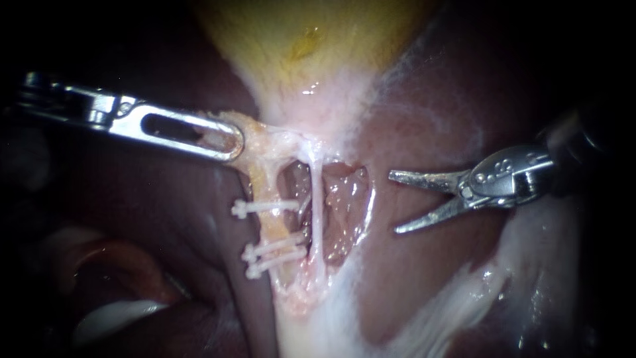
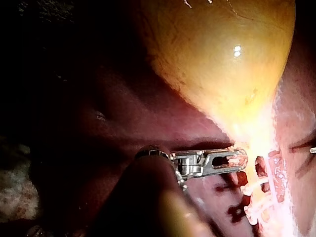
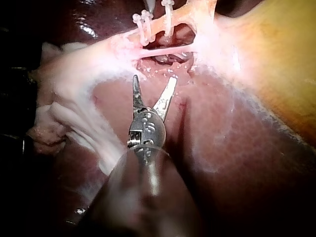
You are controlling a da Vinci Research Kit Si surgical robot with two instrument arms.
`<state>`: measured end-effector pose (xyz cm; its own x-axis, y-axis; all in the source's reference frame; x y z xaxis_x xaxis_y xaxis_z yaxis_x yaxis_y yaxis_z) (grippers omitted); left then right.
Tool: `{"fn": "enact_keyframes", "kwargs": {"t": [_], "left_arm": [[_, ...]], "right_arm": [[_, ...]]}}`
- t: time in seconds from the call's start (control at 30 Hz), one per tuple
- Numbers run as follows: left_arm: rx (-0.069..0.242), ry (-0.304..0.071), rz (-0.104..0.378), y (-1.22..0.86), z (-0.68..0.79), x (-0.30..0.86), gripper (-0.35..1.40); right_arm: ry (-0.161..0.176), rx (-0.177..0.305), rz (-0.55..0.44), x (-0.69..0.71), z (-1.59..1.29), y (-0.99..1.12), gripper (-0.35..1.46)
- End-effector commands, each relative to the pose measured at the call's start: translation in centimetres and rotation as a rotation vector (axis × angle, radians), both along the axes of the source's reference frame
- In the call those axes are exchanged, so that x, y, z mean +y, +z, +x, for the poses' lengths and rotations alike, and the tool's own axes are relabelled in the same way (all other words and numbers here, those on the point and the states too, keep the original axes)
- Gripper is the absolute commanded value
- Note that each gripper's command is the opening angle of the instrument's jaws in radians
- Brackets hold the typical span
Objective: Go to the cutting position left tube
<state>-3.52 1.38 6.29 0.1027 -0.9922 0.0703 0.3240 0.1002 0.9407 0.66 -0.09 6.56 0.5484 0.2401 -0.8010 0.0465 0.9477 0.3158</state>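
The yellow gallbladder [image 1: 298,46] narrows downward into two tubes. The left tube [image 1: 268,199] is thick and tan and carries three white clips [image 1: 265,207]. The right tube [image 1: 317,199] is a thin pale strand. My left instrument [image 1: 228,142] comes in from the left, its slotted jaws shut on the tissue at the gallbladder neck just above the left tube. My right instrument [image 1: 396,202] has two thin blades standing open over the liver, to the right of both tubes and apart from them. In the right wrist view the blades [image 3: 153,84] point at the tubes [image 3: 163,49].
Dark red liver [image 1: 424,265] lies around the tubes. Pale white tissue [image 1: 457,298] runs along the lower right. An opened pocket [image 1: 348,205] sits between the right tube and my right instrument.
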Motion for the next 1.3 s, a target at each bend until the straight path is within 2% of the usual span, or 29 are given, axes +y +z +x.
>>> {"fn": "enact_keyframes", "kwargs": {"t": [0.03,0.33,0.67,1.0,1.3], "left_arm": [[0.001,-0.001,-0.002,0.02,-0.01,-0.01,-0.25],[0.002,-0.001,-0.003,0.04,-0.01,-0.02,-0.25],[0.003,-0.002,-0.004,0.04,-0.03,-0.03,-0.25],[0.004,-0.005,-0.004,0.01,-0.04,-0.05,-0.25],[0.007,-0.009,-0.005,-0.01,-0.06,-0.07,-0.25]], "right_arm": [[-0.001,0.001,0.003,-0.01,0.00,0.00,1.33],[0.004,0.002,0.031,-0.08,0.11,0.05,1.34],[0.001,0.012,0.092,-0.33,0.52,0.24,1.34],[-0.034,-0.008,0.148,-0.62,0.95,0.58,1.33],[-0.057,-0.028,0.180,-0.79,1.15,0.88,1.33]]}}
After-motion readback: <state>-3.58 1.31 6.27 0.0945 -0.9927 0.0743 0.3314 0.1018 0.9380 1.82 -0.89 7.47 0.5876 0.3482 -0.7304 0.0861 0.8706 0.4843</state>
